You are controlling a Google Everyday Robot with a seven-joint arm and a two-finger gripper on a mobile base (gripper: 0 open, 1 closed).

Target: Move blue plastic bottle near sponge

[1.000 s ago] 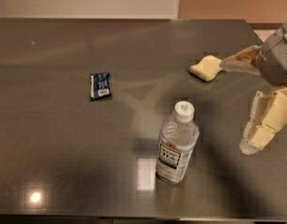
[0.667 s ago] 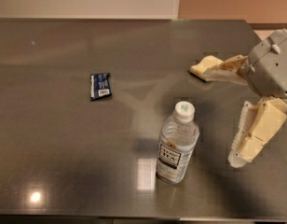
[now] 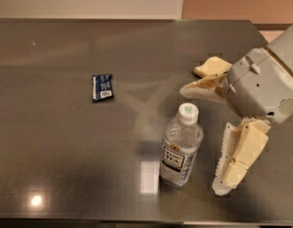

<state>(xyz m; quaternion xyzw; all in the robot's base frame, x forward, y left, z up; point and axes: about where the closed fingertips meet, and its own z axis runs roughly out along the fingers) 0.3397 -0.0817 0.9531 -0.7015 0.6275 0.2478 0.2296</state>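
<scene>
While its jaws gape empty, the beige gripper (image 3: 201, 140) sits just beside the upright clear blue-tinted plastic bottle (image 3: 180, 148).
Just behind the far jaw lies the pale yellow wavy sponge (image 3: 212, 66).

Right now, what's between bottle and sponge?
In the camera view, one finger of the open end effector, just right of the bottle, crosses that gap; the rest is bare table.

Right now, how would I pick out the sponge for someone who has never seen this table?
On the dark grey table, look far right, beyond the blue plastic bottle and just behind the open claw. The sponge is the small pale yellow block with wavy edges, lying flat, unlike the dark-blue packet at left.
</scene>
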